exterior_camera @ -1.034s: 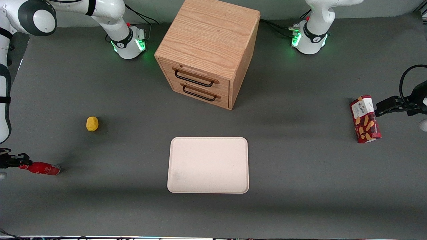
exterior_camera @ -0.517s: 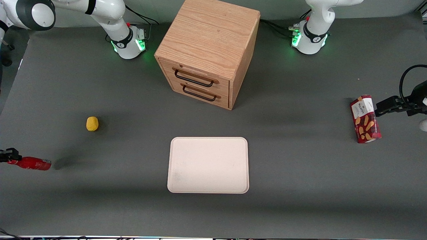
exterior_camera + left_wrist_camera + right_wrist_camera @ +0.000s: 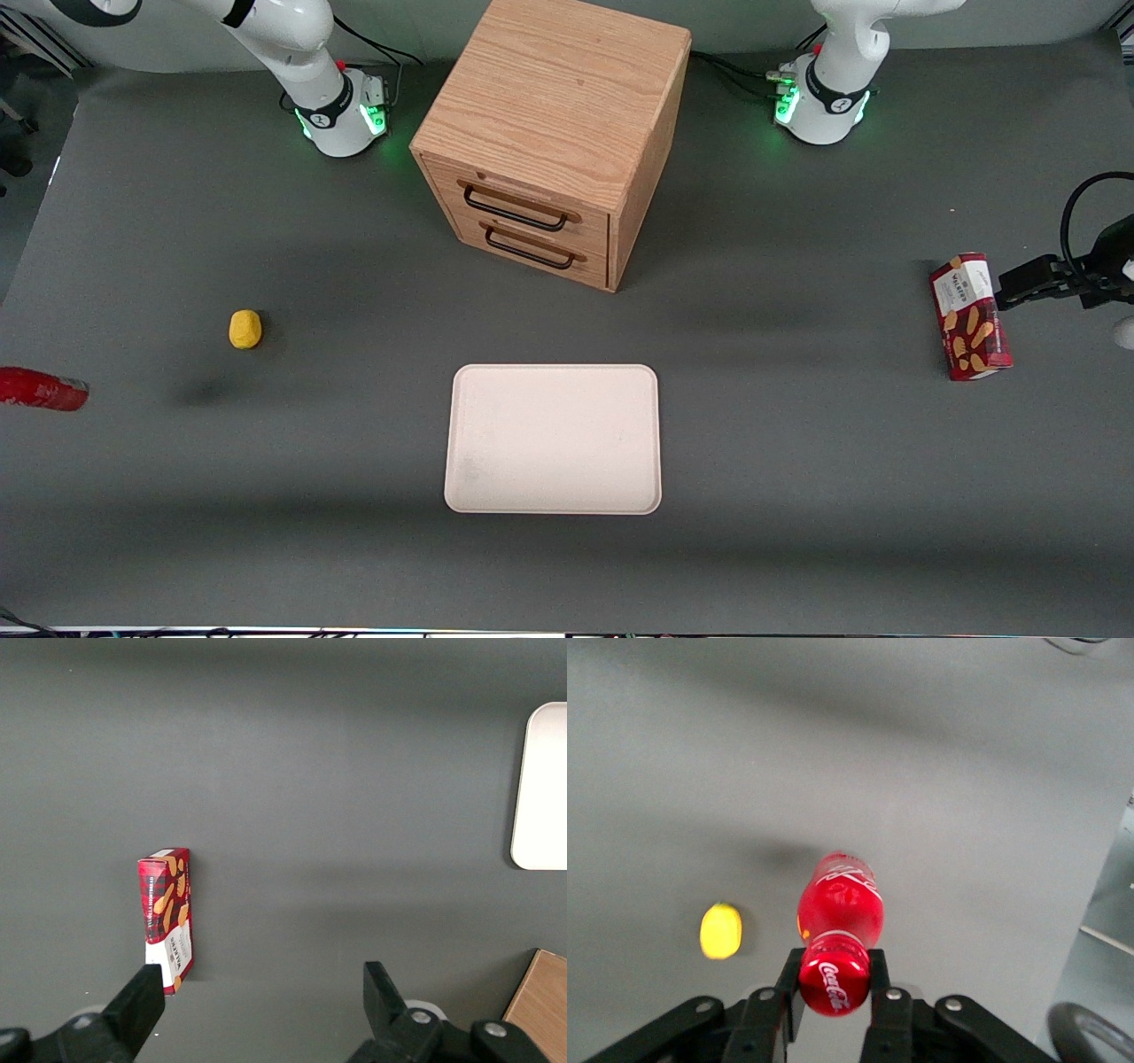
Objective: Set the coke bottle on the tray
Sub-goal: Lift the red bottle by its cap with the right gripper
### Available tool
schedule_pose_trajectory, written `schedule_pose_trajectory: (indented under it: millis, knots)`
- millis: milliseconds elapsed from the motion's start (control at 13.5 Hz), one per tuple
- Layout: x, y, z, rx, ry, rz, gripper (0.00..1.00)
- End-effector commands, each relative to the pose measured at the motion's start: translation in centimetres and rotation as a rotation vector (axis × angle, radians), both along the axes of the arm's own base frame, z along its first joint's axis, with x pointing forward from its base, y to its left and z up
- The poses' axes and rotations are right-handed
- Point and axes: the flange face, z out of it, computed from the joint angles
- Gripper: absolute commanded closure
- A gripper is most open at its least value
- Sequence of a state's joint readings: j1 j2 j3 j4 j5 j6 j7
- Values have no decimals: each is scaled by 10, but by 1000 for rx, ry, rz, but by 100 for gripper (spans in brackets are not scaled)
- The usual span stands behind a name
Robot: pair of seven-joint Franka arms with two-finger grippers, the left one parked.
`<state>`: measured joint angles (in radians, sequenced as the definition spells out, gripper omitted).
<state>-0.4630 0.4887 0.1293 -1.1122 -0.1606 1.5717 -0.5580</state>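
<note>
Gripper (image 3: 833, 979) at working arm's end of bench (image 3: 797, 443), jaws clamped on capped neck of coke bottle (image 3: 839, 904). Bottle lifted clear of bench, its shadow on surface below. Yellow lump (image 3: 245, 329) near bottle. Tray (image 3: 554, 439) at bench middle, well apart from bottle, in front of wooden drawer cabinet (image 3: 554, 133). Red snack box (image 3: 970, 316) toward parked arm's end.

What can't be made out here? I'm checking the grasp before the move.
- Front view: the small glossy red coke bottle is cut off by the picture edge; the gripper clamping its capped neck is out of frame.
- Right wrist view: the pale cream-pink rectangular tray is absent.
</note>
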Motion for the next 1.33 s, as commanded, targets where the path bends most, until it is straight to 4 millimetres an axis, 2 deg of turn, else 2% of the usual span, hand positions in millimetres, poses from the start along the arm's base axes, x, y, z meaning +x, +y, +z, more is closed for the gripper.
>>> schedule_pose_trajectory:
  millis: [0, 296, 443, 591, 665, 887, 1256]
  knots:
    - [-30, 8, 57, -37, 2, 19, 91]
    - [-65, 23, 117, -42, 6, 3, 91]
    - [-68, 28, 125, -39, 4, 5, 91]
    - [-60, 52, 126, -36, 1, 35, 91]
    - [-54, 69, 127, -37, -2, 55, 91]
    - [-39, 143, 135, -47, -26, 68, 91]
    - [-28, 282, 130, 20, -36, -31, 92]
